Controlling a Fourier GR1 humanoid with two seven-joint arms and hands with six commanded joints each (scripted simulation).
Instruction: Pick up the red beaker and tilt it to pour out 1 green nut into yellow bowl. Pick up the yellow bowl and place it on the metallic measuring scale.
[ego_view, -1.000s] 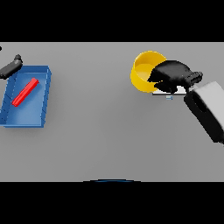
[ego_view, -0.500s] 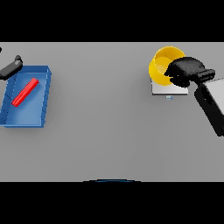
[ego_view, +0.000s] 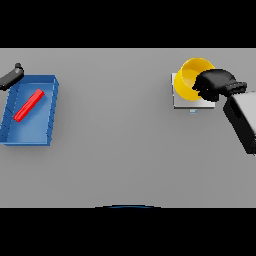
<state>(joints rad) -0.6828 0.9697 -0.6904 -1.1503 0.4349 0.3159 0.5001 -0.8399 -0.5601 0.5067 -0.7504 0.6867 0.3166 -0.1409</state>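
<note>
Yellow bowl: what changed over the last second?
The right hand, fingers curled on the rim, carried the yellow bowl rightward and away from the robot; it is now over the metallic scale, not released. Unchanged: the red beaker lying in the blue tray, and the left hand at the tray's far-left corner.

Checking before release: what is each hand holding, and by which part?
The right hand grips the yellow bowl by its right rim, over the scale. The left hand holds nothing.
</note>
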